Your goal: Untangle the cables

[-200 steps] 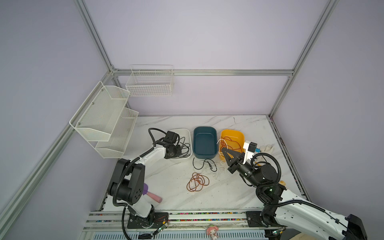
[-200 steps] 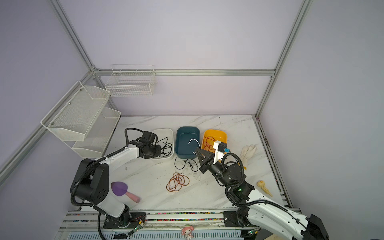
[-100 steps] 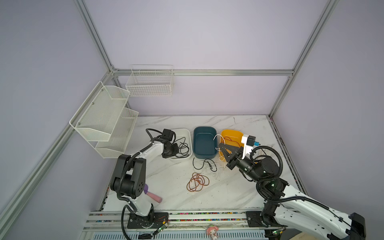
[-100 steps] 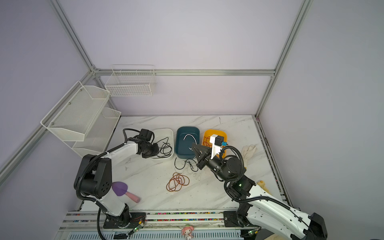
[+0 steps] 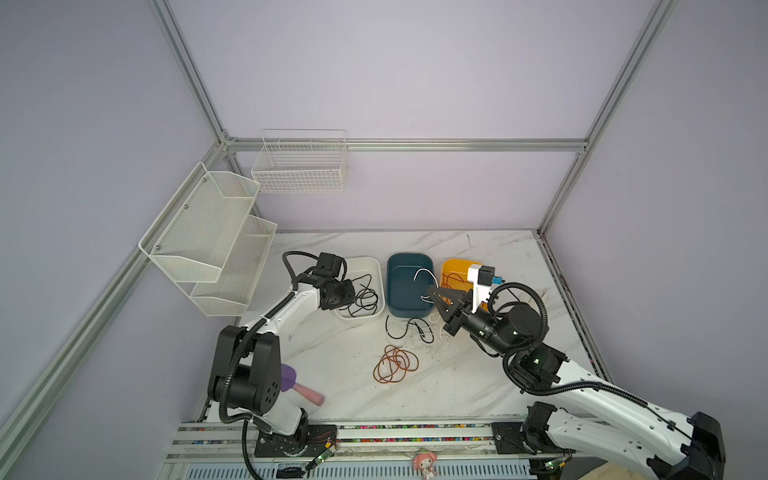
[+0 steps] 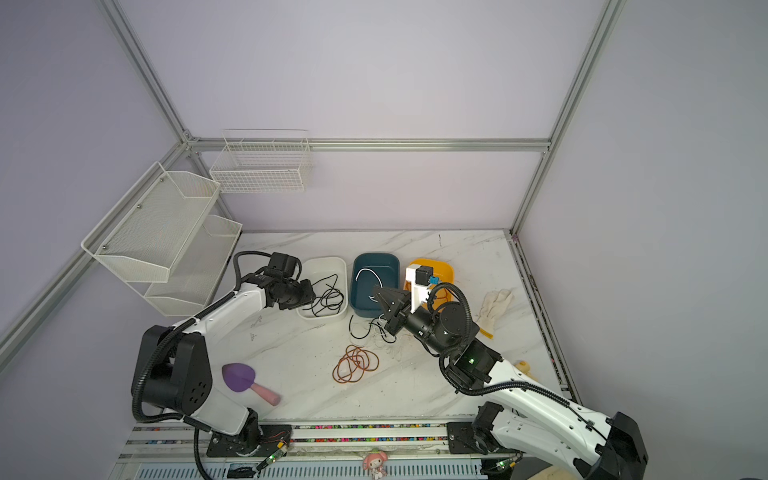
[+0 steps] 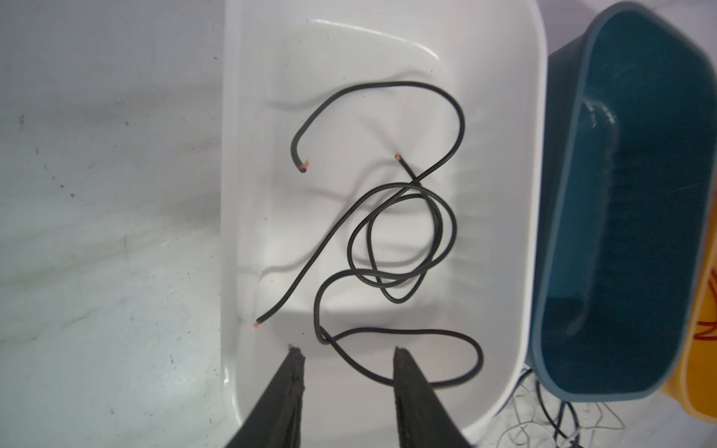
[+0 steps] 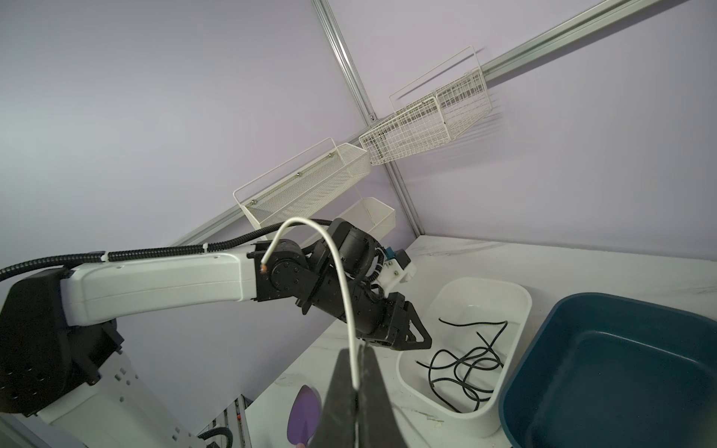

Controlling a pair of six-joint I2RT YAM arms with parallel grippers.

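Two black cables (image 7: 388, 240) lie looped in the white tray (image 7: 271, 58), also seen in a top view (image 5: 363, 297). My left gripper (image 7: 345, 351) hangs open just above the tray's near end, holding nothing; both top views show it (image 5: 352, 293) (image 6: 309, 297). My right gripper (image 8: 359, 349) is shut on a white cable (image 8: 337, 263), which arcs up over the blue tub (image 5: 399, 291) (image 5: 422, 272). A black-and-white tangle (image 5: 409, 328) lies in front of the tub. A red-orange coil (image 5: 388, 361) lies nearer the table's front.
An orange tub (image 5: 451, 266) with red-orange wire stands right of the blue one. A purple scoop (image 6: 239, 376) lies front left, a pale glove (image 6: 494, 307) at the right. Mesh shelves (image 5: 208, 232) and a wire basket (image 5: 299, 166) hang on the walls.
My left gripper has opened and let go of a black cable in the white tray. My right gripper has lifted the white cable back toward the blue tub.
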